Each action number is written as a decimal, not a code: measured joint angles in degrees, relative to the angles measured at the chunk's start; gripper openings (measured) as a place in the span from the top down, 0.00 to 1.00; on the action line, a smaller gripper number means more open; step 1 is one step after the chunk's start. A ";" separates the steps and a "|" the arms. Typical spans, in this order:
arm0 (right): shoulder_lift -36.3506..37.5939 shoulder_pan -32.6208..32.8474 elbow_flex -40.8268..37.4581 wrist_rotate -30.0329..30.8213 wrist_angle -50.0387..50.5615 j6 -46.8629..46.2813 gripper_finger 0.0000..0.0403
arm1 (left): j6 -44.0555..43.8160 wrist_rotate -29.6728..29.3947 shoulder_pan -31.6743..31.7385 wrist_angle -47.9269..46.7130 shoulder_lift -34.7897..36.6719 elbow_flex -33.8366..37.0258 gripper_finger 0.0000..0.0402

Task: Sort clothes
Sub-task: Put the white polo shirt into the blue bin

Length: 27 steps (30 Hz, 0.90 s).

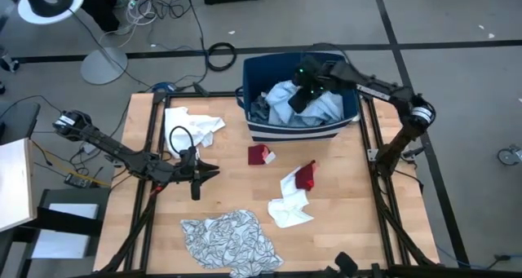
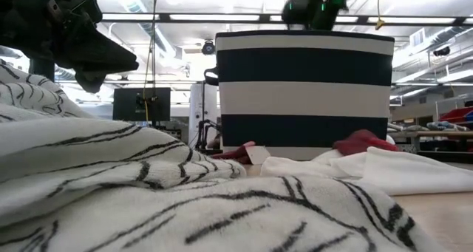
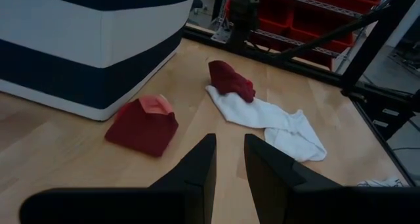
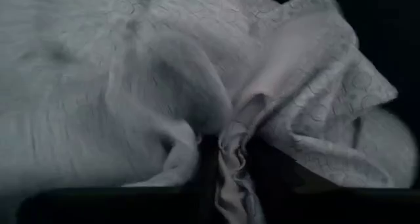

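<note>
A dark blue bin with a white band (image 1: 261, 130) stands at the table's far middle, with light blue clothes (image 1: 281, 99) piled inside. My right gripper (image 1: 303, 90) is down in the bin, shut on the light blue cloth (image 4: 131, 86). My left gripper (image 3: 230, 165) hovers over the table's left middle (image 1: 208, 172), slightly open and empty. A small red piece (image 3: 143, 124) lies before the bin. A red and white piece (image 1: 295, 192) lies right of centre. A white cloth (image 1: 194, 127) lies at the far left. A leaf-print cloth (image 1: 232, 239) lies near the front edge. My right gripper pinches a gathered fold of the light blue cloth (image 4: 233, 148) between its two fingers, several creased layers bunched together. The fingers come from above, slanting down into the bin. The rest of the cloth spreads out beyond the fingers on the pile in the bin.
The table frame's black posts (image 1: 375, 147) run along the right and left sides. The leaf-print cloth (image 2: 148, 185) fills the low view's foreground. Bare wood lies between the left gripper and the small red piece (image 1: 261, 154).
</note>
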<state>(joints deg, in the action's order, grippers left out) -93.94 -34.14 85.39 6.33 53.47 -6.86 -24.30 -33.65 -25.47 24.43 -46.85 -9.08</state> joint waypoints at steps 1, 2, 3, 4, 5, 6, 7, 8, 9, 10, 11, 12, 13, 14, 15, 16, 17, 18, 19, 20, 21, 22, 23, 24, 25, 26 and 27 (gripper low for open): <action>-0.58 -1.05 -1.71 -1.43 -1.58 -1.80 0.77 | -0.04 0.00 0.00 -0.12 -0.02 0.00 0.79; -1.30 -1.91 -3.30 -3.25 -2.81 -3.42 0.74 | -0.04 -0.02 0.02 -0.07 -0.02 0.00 0.79; -2.19 -2.49 -4.46 -4.94 -3.77 -4.54 0.72 | -0.04 -0.02 0.00 0.06 -0.02 0.00 0.79; -2.96 -2.97 -5.42 -6.66 -4.71 -5.17 0.69 | -0.04 0.00 0.00 0.02 -0.08 0.00 0.79; -3.88 -3.42 -6.07 -8.08 -5.24 -5.38 0.67 | -0.04 -0.01 0.01 -0.12 -0.11 0.00 0.79; -4.83 -3.77 -6.49 -8.98 -5.51 -5.33 0.64 | -0.04 0.00 0.00 -0.15 -0.13 0.00 0.79; -5.63 -4.00 -6.74 -9.33 -5.53 -4.97 0.61 | -0.04 -0.02 0.02 -0.04 -0.13 0.00 0.79; -6.43 -4.12 -6.76 -9.38 -5.33 -4.57 0.59 | -0.04 -0.03 0.01 0.03 -0.24 0.00 0.79; -6.96 -4.18 -6.69 -9.46 -5.19 -4.13 0.56 | -0.04 -0.02 0.00 0.05 -0.39 0.00 0.79; -7.13 -4.18 -6.47 -9.58 -4.99 -3.82 0.54 | -0.04 -0.02 0.00 0.01 -0.44 0.00 0.79; -7.18 -4.18 -6.15 -9.58 -4.80 -3.70 0.52 | -0.04 -0.02 0.02 0.39 -0.44 0.00 0.79; -7.05 -4.15 -5.60 -9.63 -4.34 -3.59 0.50 | -0.04 -0.03 0.00 0.70 -0.42 0.00 0.79; -6.67 -4.20 -5.09 -9.92 -3.89 -3.55 0.49 | -0.04 -0.02 0.02 0.60 -0.41 0.00 0.79; -6.17 -4.33 -4.46 -10.27 -3.22 -3.53 0.48 | -0.04 -0.03 0.01 0.42 -0.42 0.00 0.79; -5.30 -4.43 -3.61 -10.72 -2.34 -3.47 0.47 | -0.04 -0.02 -0.01 0.36 -0.42 0.00 0.79; -4.29 -4.45 -2.48 -10.98 -1.14 -3.51 0.46 | -0.02 -0.03 -0.02 0.35 -0.42 0.00 0.79; -3.18 -4.42 -1.13 -11.11 0.10 -3.50 0.45 | -0.02 -0.02 -0.02 0.28 -0.42 0.00 0.79; -1.93 -4.36 0.24 -11.13 1.58 -3.49 0.45 | -0.04 -0.02 -0.02 0.18 -0.42 0.00 0.79; -0.65 -4.34 1.51 -11.13 3.29 -3.49 0.45 | -0.09 -0.02 -0.02 0.14 -0.42 0.00 0.79; 0.61 -4.14 2.65 -11.17 4.92 -3.51 0.45 | -0.49 -0.02 -0.02 0.16 -0.42 0.00 0.79; 1.90 -3.86 3.70 -11.29 6.03 -3.56 0.45 | -1.04 -0.02 -0.06 0.17 -0.42 -0.02 0.79; 3.49 -3.66 4.58 -11.35 6.76 -3.60 0.45 | -1.22 -0.06 -0.14 -0.36 -0.42 -0.34 0.79; 5.13 -3.14 5.23 -11.33 7.15 -3.57 0.45 | -1.27 -0.07 -0.41 -0.90 -0.42 -0.98 0.79; 6.97 -2.49 5.62 -11.32 7.02 -3.56 0.45 | -1.29 -0.04 -0.77 -1.62 -0.42 -1.87 0.79; 8.93 -1.81 5.76 -11.33 6.59 -3.56 0.45 | -1.33 -0.05 -1.08 -3.26 -0.42 -3.06 0.79; 10.74 -1.10 5.81 -11.33 6.22 -3.56 0.45 | -1.31 -0.04 -1.35 -5.44 -0.42 -4.52 0.79; 12.46 -0.37 5.81 -11.34 5.97 -3.53 0.45 | -1.34 -0.04 -1.61 -8.43 -0.42 -6.48 0.79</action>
<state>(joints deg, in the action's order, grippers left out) -81.47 -34.51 91.20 -5.00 59.43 -10.39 -25.65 -33.69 -27.09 16.01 -47.27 -15.56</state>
